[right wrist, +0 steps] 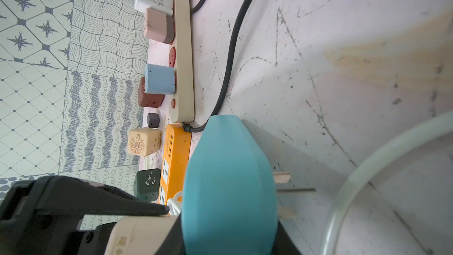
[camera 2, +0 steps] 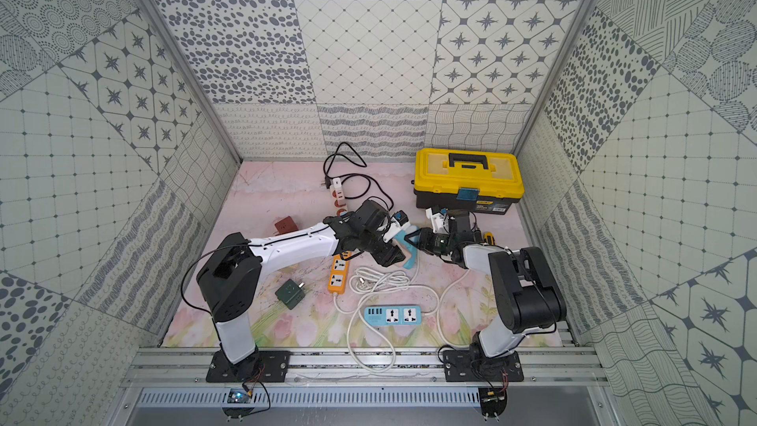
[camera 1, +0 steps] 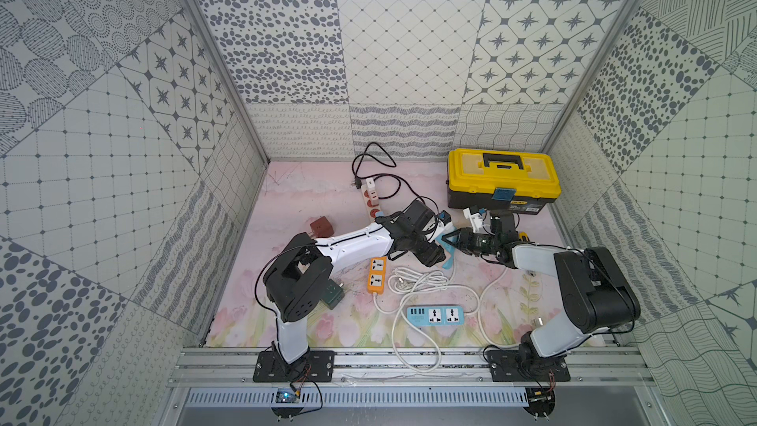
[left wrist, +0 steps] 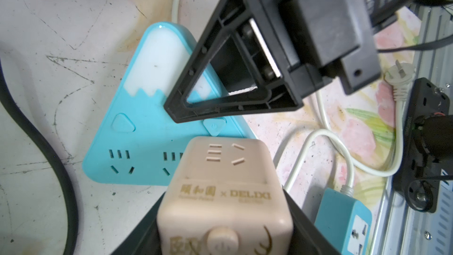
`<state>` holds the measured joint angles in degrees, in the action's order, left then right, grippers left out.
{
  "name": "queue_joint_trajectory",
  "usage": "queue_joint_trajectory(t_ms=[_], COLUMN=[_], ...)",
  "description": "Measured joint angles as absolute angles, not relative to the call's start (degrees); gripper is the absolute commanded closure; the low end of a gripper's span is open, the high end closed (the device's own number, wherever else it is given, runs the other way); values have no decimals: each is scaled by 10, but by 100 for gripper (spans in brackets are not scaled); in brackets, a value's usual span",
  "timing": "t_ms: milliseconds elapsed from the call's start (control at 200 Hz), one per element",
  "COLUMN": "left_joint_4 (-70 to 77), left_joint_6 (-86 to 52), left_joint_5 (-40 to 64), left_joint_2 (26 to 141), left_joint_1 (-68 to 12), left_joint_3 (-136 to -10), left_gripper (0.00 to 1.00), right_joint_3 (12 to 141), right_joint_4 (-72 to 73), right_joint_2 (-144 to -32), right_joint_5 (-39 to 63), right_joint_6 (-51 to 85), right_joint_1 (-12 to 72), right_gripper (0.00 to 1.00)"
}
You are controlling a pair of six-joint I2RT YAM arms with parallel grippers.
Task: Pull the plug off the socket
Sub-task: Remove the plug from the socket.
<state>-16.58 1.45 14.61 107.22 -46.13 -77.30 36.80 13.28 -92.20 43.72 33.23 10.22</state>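
The plug (left wrist: 220, 192) is a beige cube marked DELIXI, seated against the face of the socket (left wrist: 147, 109), a blue triangular block with a white tip. My left gripper (left wrist: 225, 207) is shut on the cube, one black jaw on each side. My right gripper (right wrist: 228, 236) is shut on the socket (right wrist: 228, 180), seen edge-on, with the plug (right wrist: 137, 234) butting against one face. One of the right gripper's fingers (left wrist: 220, 94) lies over the socket's upper part. In both top views the two grippers (camera 1: 436, 258) (camera 1: 448, 241) meet at mid-table.
A yellow toolbox (camera 1: 502, 176) stands at the back right. A long beige strip (camera 1: 370, 198) with chargers and a black cord lies behind the arms. An orange strip (camera 1: 377, 274), a blue USB strip (camera 1: 436, 315), coiled white cable, a brown cube (camera 1: 321, 226) and a green cube (camera 1: 334, 293) lie around.
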Motion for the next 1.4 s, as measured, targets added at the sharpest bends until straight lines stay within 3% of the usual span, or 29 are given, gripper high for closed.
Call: queue_joint_trajectory(t_ms=[390, 510, 780, 876, 1161, 1261, 1401], left_joint_4=[-159, -168, -169, -166, -206, -262, -322], left_joint_6=[74, 65, -16, -11, 68, 64, 42], left_joint_5=[-75, -68, 81, 59, -139, -132, -45], left_joint_2=[1088, 1080, 1021, 1011, 1093, 1105, 1087], left_joint_1=[-559, -553, -498, -513, -595, -592, -557], left_joint_3=[-773, -774, -724, -712, -797, -847, -884], left_gripper=[81, 81, 82, 82, 82, 82, 83], right_joint_3=[345, 345, 349, 349, 335, 332, 332], right_joint_4=[157, 156, 129, 115, 106, 103, 96], right_joint_2=[-922, -922, -918, -915, -890, -869, -826], right_joint_5=[435, 438, 461, 468, 430, 418, 404], right_joint_6=[294, 294, 337, 337, 263, 259, 270], right_joint_1=[90, 90, 101, 102, 84, 84, 90], right_gripper=[77, 77, 78, 78, 78, 79, 79])
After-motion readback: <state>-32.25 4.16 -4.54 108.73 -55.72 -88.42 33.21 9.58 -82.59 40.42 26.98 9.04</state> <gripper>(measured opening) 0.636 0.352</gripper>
